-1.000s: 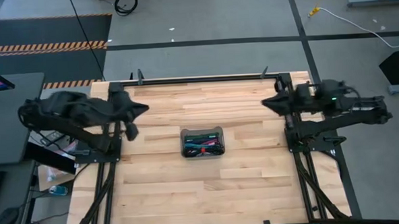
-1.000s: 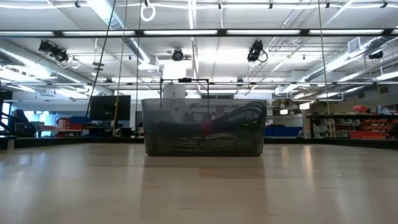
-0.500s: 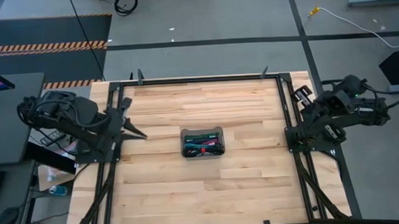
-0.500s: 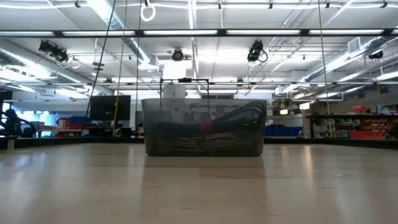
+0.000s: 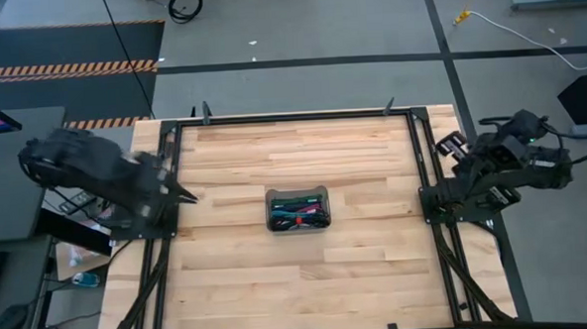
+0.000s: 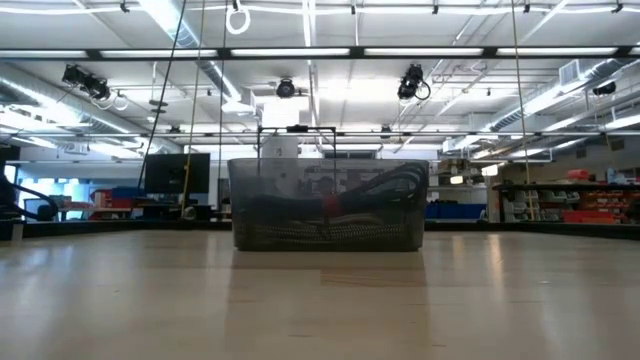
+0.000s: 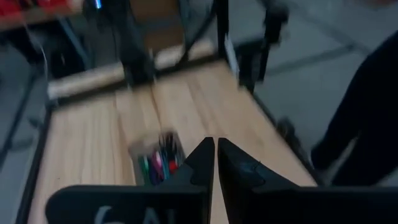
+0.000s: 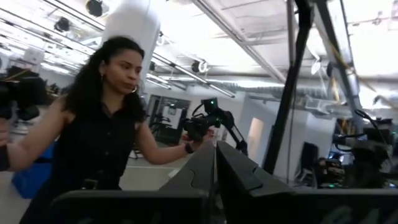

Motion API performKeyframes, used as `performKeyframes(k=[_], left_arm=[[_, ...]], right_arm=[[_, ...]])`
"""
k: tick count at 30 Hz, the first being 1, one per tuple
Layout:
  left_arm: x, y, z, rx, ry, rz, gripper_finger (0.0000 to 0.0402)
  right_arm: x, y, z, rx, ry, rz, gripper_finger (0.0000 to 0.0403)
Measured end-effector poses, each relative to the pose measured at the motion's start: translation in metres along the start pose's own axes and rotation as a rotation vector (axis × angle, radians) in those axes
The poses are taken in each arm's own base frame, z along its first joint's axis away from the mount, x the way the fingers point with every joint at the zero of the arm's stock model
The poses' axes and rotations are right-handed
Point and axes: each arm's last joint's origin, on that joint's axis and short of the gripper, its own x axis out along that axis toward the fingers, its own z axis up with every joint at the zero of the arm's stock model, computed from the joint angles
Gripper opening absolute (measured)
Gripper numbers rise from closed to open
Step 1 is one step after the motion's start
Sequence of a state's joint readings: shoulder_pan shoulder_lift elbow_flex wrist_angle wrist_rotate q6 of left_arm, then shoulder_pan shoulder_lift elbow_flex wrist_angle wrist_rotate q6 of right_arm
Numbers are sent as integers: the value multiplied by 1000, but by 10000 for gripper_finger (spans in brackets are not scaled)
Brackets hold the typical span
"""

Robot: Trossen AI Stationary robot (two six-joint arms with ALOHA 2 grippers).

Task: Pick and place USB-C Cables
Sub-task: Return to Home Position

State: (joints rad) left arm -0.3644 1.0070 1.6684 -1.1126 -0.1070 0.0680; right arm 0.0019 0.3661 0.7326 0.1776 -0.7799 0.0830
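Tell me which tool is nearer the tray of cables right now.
Left. The left tool sits at the table's left edge, pointing toward the tray; the right tool lies beyond the right edge, farther away.

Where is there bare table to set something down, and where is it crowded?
Bare wood rings the tray at the centre of the table: strips to the near edge and the far rail, and both flanks to the left arm and right arm, folded at the side edges. Only the tray, holding the USB-C cables, is crowded.
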Motion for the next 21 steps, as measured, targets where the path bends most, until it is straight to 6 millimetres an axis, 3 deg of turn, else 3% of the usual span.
performKeyframes(k=[4,7,13,16,21], left_arm=[[-30,3,0,13,-140,12,29],[-37,4,-5,33,-160,16,29],[-30,-1,-36,-11,-118,-57,28],[-24,-4,-55,-93,-185,-91,27],[-12,-12,-93,-74,-331,-223,25]], right_arm=[[-13,11,7,-27,1,-54,25],[-23,20,12,-16,27,-115,23],[-39,38,28,14,70,-209,17],[-43,43,34,10,63,-211,14],[-44,43,31,65,98,-215,11]])
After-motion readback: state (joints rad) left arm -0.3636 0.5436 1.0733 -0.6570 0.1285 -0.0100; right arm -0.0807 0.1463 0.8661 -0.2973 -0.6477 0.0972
